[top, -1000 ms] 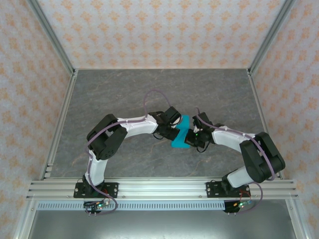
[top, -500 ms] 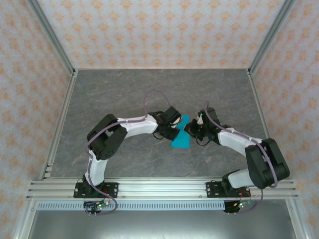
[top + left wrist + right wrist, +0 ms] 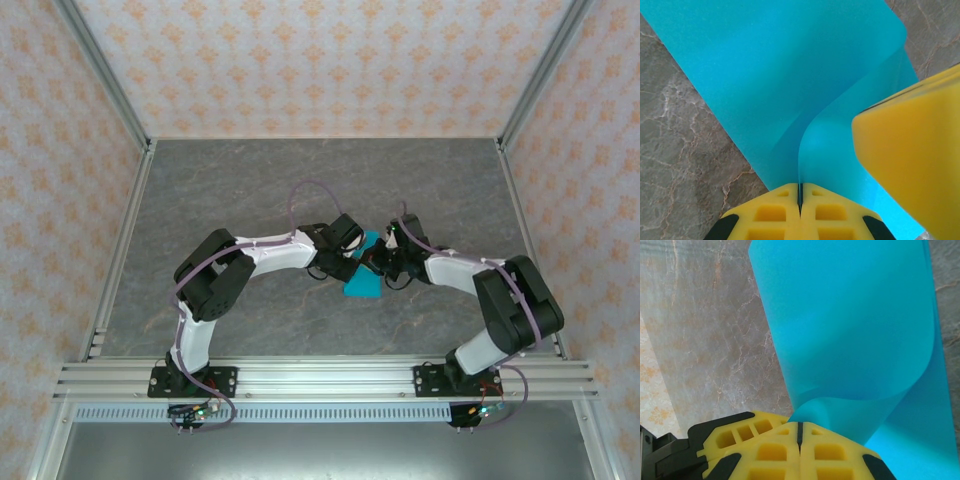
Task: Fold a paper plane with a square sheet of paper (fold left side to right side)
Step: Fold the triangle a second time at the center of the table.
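You are working over a grey, marble-patterned table (image 3: 250,190), closed in by walls (image 3: 320,60) with an orange print. A metal rail (image 3: 320,378) runs across the near edge. The left arm (image 3: 270,250) and the right arm (image 3: 465,272) both bend inward from their bases on that rail. Their wrists come together near the middle of the table, a little right of centre.

Between the wrists you have the sheet of paper (image 3: 362,284), bright blue. Its near part lies on the table and its far part is lifted between the two claws. In the left wrist camera the sheet spreads flat over the stone, then sweeps up toward the lens in a smooth bend. In the right wrist camera it rises as a soft, rolled-over curve; you can see no sharp crease there.

Your left claw (image 3: 800,192) is clenched. Its yellow fingers (image 3: 775,215) meet along a thin dark seam and the edge of the sheet runs straight into it, so it is grasping the paper. Your right claw (image 3: 800,429) is clenched the same way, with the curled edge of the sheet coming out from between its fingertips, so it is grasping the paper too. One yellow finger of the right claw looms large at the right of the left wrist view, just beside the raised flap.
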